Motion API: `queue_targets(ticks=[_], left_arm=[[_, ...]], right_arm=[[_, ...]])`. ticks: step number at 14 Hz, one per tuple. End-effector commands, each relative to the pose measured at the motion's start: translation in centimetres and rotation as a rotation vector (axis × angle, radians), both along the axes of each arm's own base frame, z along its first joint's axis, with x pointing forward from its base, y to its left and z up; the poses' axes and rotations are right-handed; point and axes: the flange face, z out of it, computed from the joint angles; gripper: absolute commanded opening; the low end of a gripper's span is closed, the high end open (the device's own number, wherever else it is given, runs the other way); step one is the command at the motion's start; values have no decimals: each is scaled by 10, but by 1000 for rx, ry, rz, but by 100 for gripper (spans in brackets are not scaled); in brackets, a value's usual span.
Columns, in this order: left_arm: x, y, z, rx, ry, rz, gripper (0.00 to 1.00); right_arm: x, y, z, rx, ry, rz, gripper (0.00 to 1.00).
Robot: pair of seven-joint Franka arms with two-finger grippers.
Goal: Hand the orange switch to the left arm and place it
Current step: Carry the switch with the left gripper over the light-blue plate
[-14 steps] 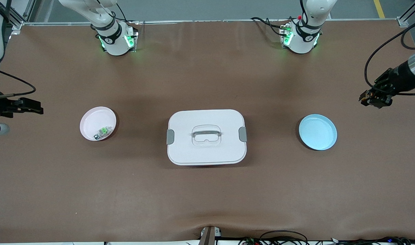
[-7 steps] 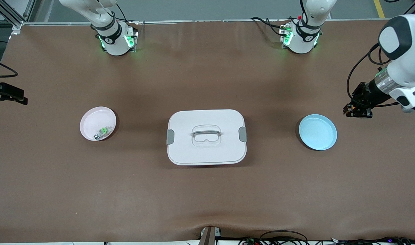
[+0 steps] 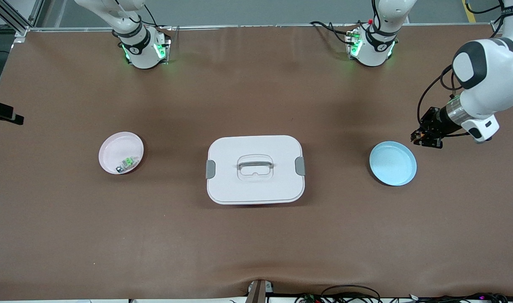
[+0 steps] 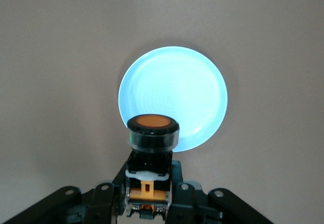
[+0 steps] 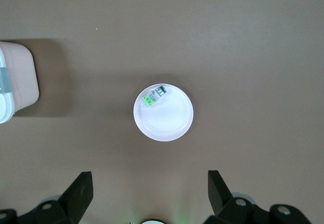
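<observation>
Here the left gripper (image 3: 424, 138) hangs near the desk's (image 3: 256, 244) left-arm edge, just beside the round pale-blue plate (image 3: 393, 163), jaws clamped on the small black-and-orange switch (image 4: 152, 135). The right gripper (image 5: 147, 193), jaws wide, hovers over the round pink plate (image 5: 163, 112). The big white lidded box (image 3: 255, 169) sits mid-desk.

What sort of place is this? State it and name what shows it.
Most likely a robotics lab test bench: a brown-covered table framed by aluminium rails, with the left gripper holding the orange switch over it, and cables along its edge.

No text, label or number can be read anywhere.
</observation>
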Motion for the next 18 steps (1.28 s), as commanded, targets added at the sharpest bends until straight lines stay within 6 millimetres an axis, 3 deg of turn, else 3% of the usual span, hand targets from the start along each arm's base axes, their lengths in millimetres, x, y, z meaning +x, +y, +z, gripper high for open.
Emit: queue_targets(ticks=[1,7,13,18], left_arm=[[-2,-3,-28,-16,-14,11,9],[-4,-7,-79,-22,-45,-37,9],[8,-13,-131,-4,-46,-12,9],[18,-17,-158,20,-41,9,9]], right_arm=[[-8,16,16,-41,-17,27,100],[-17,43,31,-124,-28,91,100],[-21,43,30,-119,-38,91,100],[-45,42,18,-99,-88,73,100]])
